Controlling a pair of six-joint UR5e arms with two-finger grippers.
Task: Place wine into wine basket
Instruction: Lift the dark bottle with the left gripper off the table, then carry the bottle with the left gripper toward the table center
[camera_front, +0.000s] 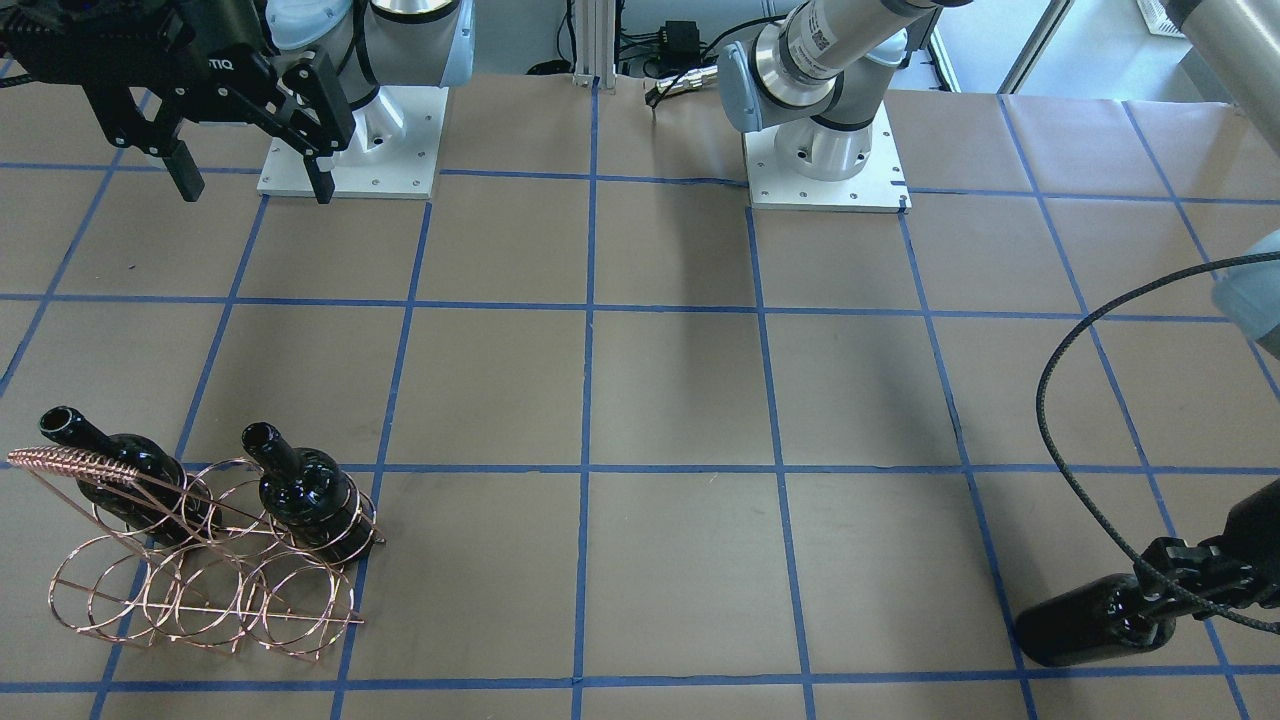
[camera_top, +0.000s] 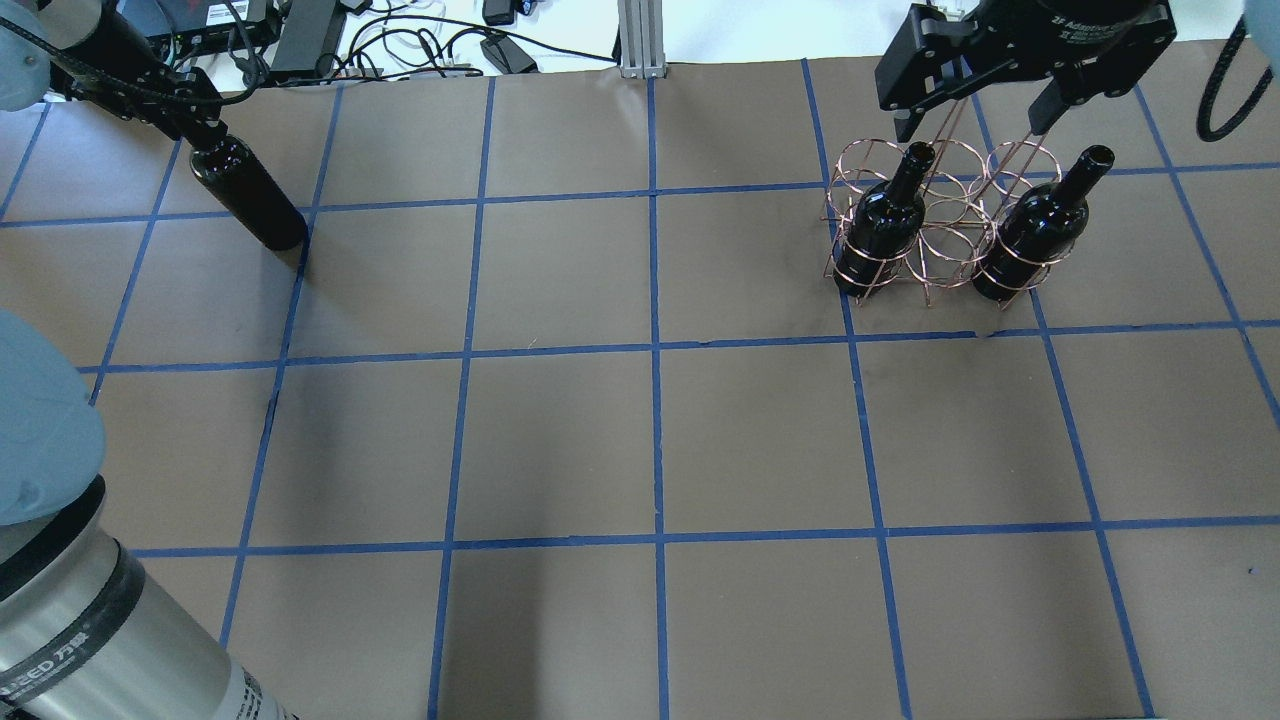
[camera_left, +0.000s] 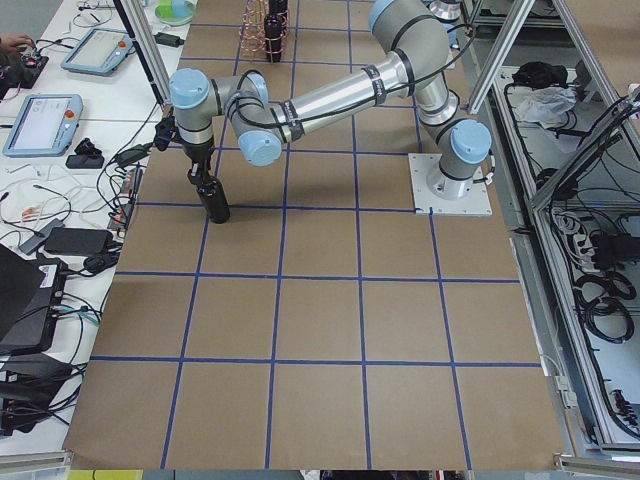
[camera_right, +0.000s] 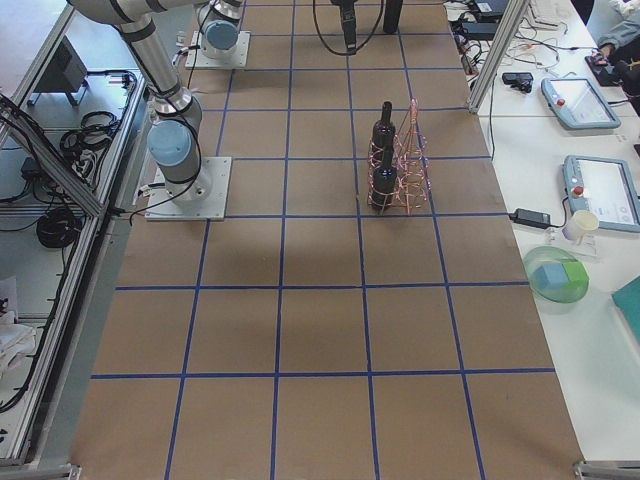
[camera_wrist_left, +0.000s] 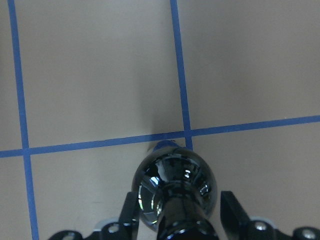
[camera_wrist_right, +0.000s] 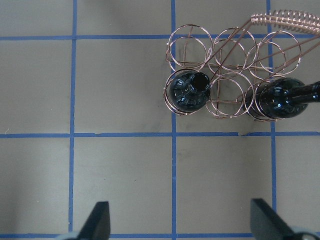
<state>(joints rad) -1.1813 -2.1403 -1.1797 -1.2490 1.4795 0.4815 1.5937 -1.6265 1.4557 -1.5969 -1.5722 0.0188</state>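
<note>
Closing around the glossy near-black glass wine bottle's neck from above, the left claw (camera_top: 200, 130) is not yet clamped on the glass. The bottle's long axis runs vertical, with the mouth up inside the claw and the base down. The base is at the level of the brown paper-covered table (camera_top: 650, 440), beside a crossing of the blue tape lines (camera_wrist_left: 182, 75).

The bottle is at the robot's far left corner of the table. The copper thin-wire wine basket (camera_top: 940, 235) stands well apart from it, toward the far right.

In the basket, two matching dark bottles (camera_wrist_right: 189, 92) (camera_wrist_right: 280, 97) stand neck-up in the outer rings of one row of three. The middle ring lies between them. A second row of three rings runs alongside, and the twisted-wire handle (camera_wrist_right: 287, 20) sits over that side.

The right claw (camera_top: 970, 120) hangs above the table near the basket, touching nothing. Its fingers (camera_wrist_right: 100, 222) are spread wide.
</note>
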